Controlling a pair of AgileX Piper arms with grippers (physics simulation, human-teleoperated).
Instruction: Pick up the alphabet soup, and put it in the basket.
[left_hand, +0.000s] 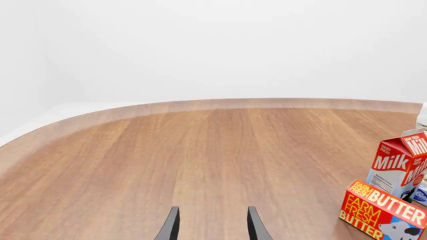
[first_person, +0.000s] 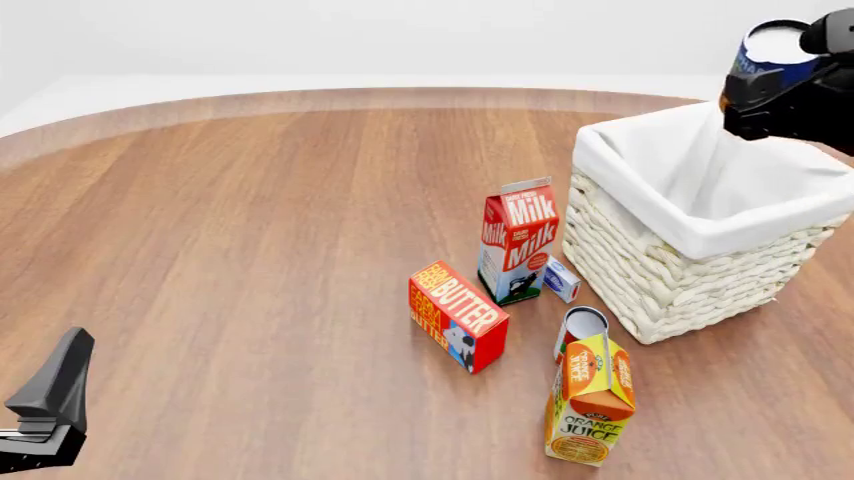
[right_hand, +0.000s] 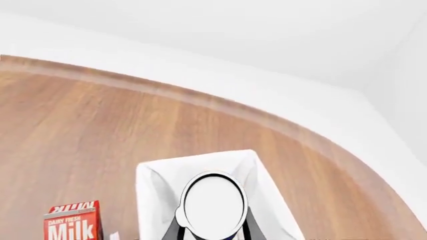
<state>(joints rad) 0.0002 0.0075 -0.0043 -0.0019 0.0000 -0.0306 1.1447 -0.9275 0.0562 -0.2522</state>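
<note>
A: How is the step in hand best done?

B: The alphabet soup (first_person: 774, 52) is held aloft by the right gripper (first_person: 787, 95), high over the far right part of the basket (first_person: 667, 270). In the right wrist view the can's pale top (right_hand: 214, 204) is seen lined up over the white liner below. It is judged that the can should be centred a little more over the opening, then lowered into the liner before the fingers are parted, so that it is set down gently and not dropped from a height.

A: What is to be watched?

B: The folded cloth rim. If the can is brought down too near the rim, it may be caught on the liner or tipped outward. The milk carton (first_person: 518, 240) stands just beside the basket's left wall, so a drop outside on that side would be untidy.

A: And the state of the hands?

B: The right gripper is closed about the can, whose blue upper band is seen above the dark fingers. The left gripper (left_hand: 212, 225) is parted, nothing is held between its fingers, and it is kept low at the near left of the table (first_person: 240, 220), well apart from the butter box (first_person: 457, 315) and the orange juice carton (first_person: 591, 400).
</note>
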